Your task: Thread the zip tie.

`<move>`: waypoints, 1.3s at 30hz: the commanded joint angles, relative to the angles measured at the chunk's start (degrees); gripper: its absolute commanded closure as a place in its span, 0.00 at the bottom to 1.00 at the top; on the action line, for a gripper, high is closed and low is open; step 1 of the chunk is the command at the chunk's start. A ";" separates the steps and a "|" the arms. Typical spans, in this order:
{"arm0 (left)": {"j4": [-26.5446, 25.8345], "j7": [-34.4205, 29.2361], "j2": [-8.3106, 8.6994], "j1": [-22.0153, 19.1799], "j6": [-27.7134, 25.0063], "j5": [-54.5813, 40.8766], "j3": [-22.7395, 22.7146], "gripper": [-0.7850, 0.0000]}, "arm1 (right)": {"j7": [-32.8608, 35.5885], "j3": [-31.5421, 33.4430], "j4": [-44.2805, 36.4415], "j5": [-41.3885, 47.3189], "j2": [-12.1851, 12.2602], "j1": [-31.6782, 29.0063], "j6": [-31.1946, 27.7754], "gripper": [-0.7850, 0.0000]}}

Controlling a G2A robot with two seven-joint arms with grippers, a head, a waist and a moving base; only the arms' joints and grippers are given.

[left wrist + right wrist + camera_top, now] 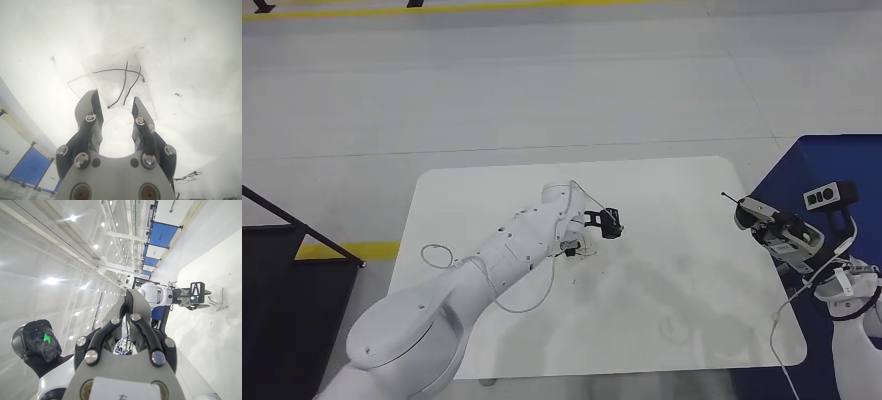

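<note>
Zip ties (121, 70), three thin dark ones, lie crossed on a clear plastic tray (147, 106) on the white table (682, 300), approx mid-frame in the top view. My left tool (115, 96) hangs just above them w/ fingers apart and nothing btw them. My right tool (742, 208) sits at the right of the top view, near the table's edge. Its fingers are pressed together on one more zip tie (728, 197), head end poking toward the upper left.
</note>
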 commanded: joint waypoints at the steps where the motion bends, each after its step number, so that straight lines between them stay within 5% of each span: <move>1: 1.89 0.73 -0.93 -0.13 -0.35 0.17 0.38 0.60 | 0.00 0.00 0.00 0.00 0.00 0.00 0.00 1.00; 20: 15.48 4.62 -8.41 -1.41 -4.46 0.93 2.02 0.71 | 0.00 0.00 0.00 0.00 0.00 0.00 0.00 1.00; 29: 19.44 6.94 -10.57 -2.12 -5.74 1.63 2.02 0.81 | 0.00 0.00 0.00 0.00 0.00 0.00 0.00 1.00; 34: 20.82 8.25 -11.37 -2.57 -6.52 2.22 1.96 0.99 | 0.00 0.00 0.00 0.00 0.00 0.00 0.00 1.00; 39: 21.79 8.85 -12.07 -2.98 -7.35 2.65 1.88 1.00 | 0.00 0.00 0.00 0.00 0.00 0.00 0.00 1.00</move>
